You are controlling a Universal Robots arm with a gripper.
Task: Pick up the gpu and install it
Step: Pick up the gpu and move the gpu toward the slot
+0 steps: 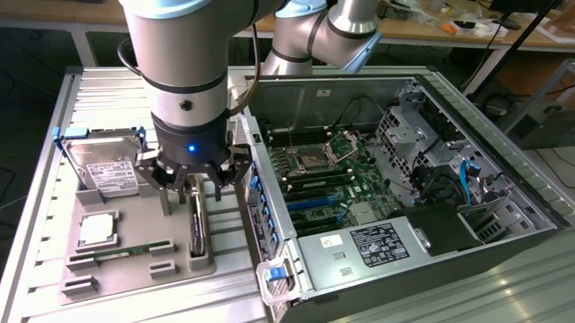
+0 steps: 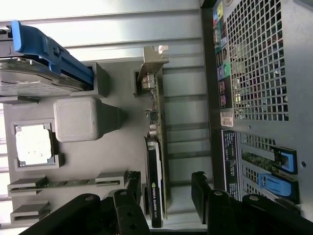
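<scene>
The gpu is a thin dark card standing on its edge in a slot of the grey holder tray, beside the open computer case. In the wrist view the gpu shows its black cooler and its silver end bracket. My gripper hangs just above the card and is open. In the wrist view my gripper has one finger on each side of the card, with a gap to it on both sides. Nothing is held.
On the tray also sit a silver hard drive in a blue caddy, a processor and a RAM stick. A grey block stands near the card. The case's motherboard lies exposed to the exterior view's right.
</scene>
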